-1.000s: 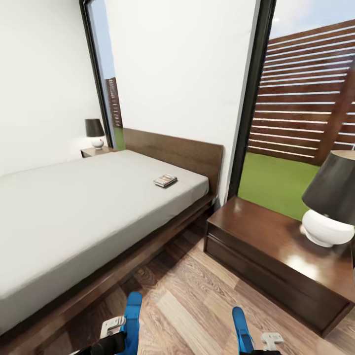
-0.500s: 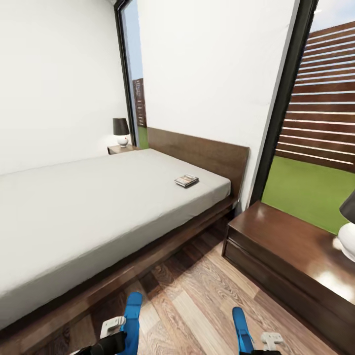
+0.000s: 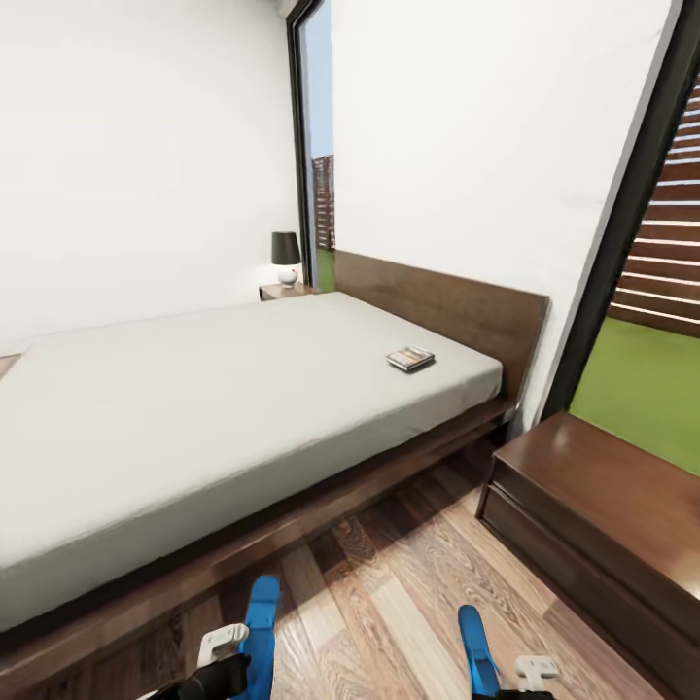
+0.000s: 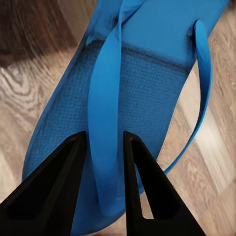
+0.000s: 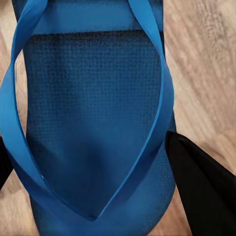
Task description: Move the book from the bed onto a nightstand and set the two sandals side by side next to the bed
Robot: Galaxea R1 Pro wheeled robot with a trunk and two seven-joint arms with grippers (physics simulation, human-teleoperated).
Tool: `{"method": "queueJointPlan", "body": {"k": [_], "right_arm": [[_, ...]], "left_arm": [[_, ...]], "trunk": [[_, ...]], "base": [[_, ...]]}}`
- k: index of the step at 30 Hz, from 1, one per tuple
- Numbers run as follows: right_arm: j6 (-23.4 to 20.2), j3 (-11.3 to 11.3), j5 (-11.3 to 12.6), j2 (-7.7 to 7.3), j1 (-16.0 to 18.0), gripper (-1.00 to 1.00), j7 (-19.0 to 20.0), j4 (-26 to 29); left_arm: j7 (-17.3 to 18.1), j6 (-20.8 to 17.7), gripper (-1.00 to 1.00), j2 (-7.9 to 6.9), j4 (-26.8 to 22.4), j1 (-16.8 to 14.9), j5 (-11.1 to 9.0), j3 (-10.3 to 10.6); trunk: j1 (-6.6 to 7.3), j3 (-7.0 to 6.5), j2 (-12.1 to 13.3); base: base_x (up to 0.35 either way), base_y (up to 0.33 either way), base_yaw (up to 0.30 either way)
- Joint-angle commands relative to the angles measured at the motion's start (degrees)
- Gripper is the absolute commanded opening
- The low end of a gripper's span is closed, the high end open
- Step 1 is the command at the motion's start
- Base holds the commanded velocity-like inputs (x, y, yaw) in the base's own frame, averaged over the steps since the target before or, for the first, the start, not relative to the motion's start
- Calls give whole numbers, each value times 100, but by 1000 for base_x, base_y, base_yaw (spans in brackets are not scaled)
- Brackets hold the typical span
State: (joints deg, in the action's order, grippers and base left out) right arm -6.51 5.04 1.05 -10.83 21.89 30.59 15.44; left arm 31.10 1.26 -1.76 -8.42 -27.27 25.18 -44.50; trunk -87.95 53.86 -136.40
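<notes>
Each arm carries one of the two blue sandals. The left gripper has its fingers nearly shut around a strap of the left sandal. The right gripper straddles the right sandal, its fingers set wide against the sole's edges, though the grip itself is partly out of frame. Both sandals look light, flexible foam with thin, floppy straps; held by a strap, one may swing. The book lies on the bed near the headboard, thin and light, best pinched at an edge. The nearer nightstand offers a glossy, probably slippery surface. Wood-plank floor runs beside the bed in this white-walled bedroom.
</notes>
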Motion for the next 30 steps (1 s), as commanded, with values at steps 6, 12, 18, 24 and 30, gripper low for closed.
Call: {"method": "queueJointPlan", "body": {"k": [6, 12, 18, 24, 30], "right_arm": [[-61, 50, 18, 2, -1, -100, 35, 12], [-61, 50, 18, 2, -1, -100, 35, 12], [-61, 50, 18, 2, -1, -100, 35, 12], [-61, 50, 18, 2, 0, -100, 35, 12], [-61, 50, 18, 2, 0, -100, 35, 12]], "left_arm": [[19, 14, -100, 0, -1, -6, 57, -50], [19, 14, -100, 0, -1, -6, 57, -50], [19, 14, -100, 0, 1, -4, 57, -50], [19, 14, -100, 0, 1, -6, 57, -50], [19, 14, -100, 0, 0, -6, 57, -50]], "trunk": [[1, 5, -2], [1, 5, -2], [1, 5, -2], [1, 5, -2], [1, 5, -2]], "base": [[0, 0, 292], [0, 0, 292], [0, 0, 292], [0, 0, 292], [0, 0, 292]]}}
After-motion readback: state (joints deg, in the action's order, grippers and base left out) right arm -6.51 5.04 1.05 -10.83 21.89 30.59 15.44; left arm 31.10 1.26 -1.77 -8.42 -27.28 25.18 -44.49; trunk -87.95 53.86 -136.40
